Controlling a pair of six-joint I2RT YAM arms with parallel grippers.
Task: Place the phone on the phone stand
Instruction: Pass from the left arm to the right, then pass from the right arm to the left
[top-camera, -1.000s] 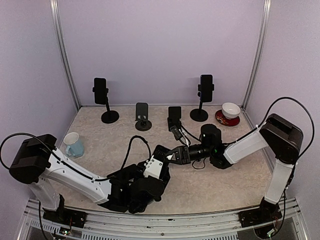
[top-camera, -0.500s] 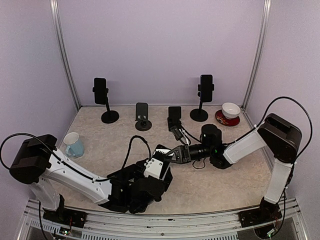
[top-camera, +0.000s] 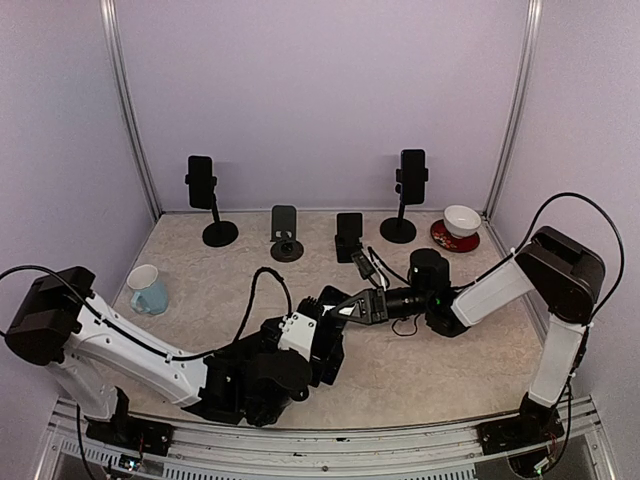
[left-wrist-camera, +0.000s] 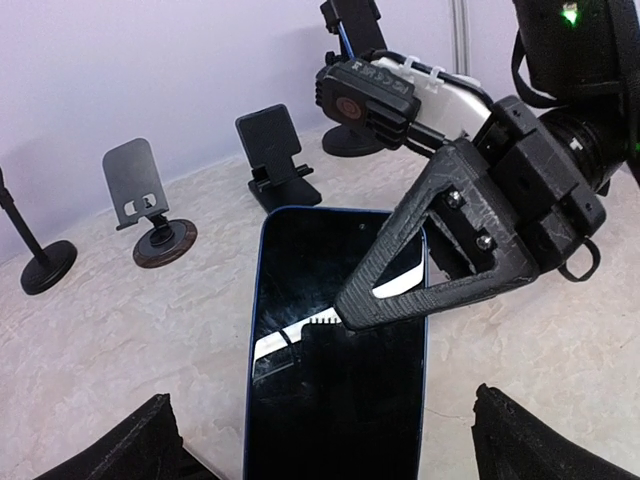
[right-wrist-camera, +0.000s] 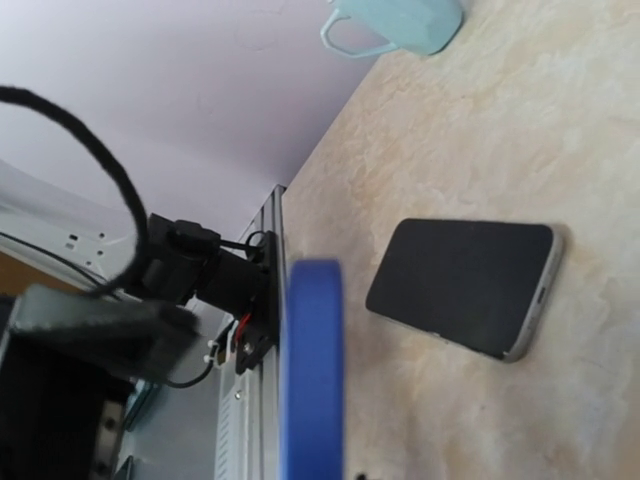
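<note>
A dark phone with a blue edge (left-wrist-camera: 335, 340) is held above the table, front centre. My right gripper (top-camera: 336, 305) is shut on it; one of its fingers (left-wrist-camera: 430, 260) lies across the screen, and the blue edge (right-wrist-camera: 312, 370) fills the middle of the right wrist view. My left gripper (top-camera: 318, 335) is open, its fingers (left-wrist-camera: 150, 440) wide on either side of the phone without touching it. At the back stand an empty grey stand (top-camera: 285, 232) and a small black stand (top-camera: 349, 235).
Two tall stands, each with a phone clamped in it, are at the back left (top-camera: 211, 200) and back right (top-camera: 408, 195). A second phone with a silver edge (right-wrist-camera: 460, 285) lies flat on the table. A teal mug (top-camera: 148, 290) is at the left, a bowl on a red saucer (top-camera: 461, 222) at the back right.
My left arm has drawn back a little to the left. My right gripper with the phone has shifted slightly to the right.
</note>
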